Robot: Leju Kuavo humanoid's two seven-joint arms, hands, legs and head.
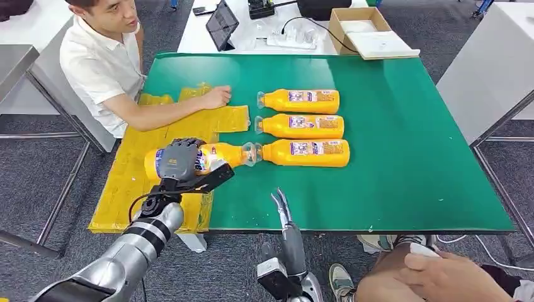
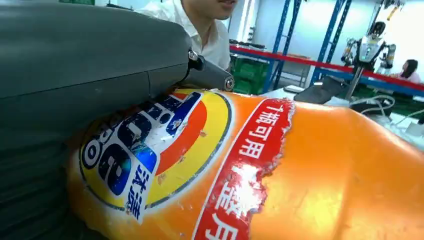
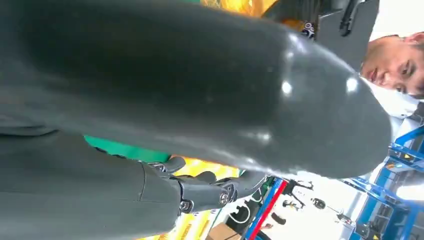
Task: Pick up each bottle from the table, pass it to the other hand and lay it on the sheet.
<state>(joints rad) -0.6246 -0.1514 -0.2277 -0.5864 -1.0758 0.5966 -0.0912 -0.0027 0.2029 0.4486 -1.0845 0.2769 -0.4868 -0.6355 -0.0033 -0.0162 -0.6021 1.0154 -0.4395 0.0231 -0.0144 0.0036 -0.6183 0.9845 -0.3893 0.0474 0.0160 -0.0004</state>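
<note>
- Orange plastic bottle with a blue-red label [image 1: 214, 156] lay gripped in our left hand [image 1: 177, 158] over the crinkled yellow sheet [image 1: 126, 182].
- We saw our right hand [image 1: 281, 204] holding nothing, fingers apart.

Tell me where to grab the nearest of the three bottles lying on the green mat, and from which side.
Likely best: grip the nearest bottle around its labelled middle, coming down from above. It lies flat on its side, cap toward the yellow sheet, with the second bottle close along its far flank, so the top and near side are the free approach. The right hand is nearest.
</note>
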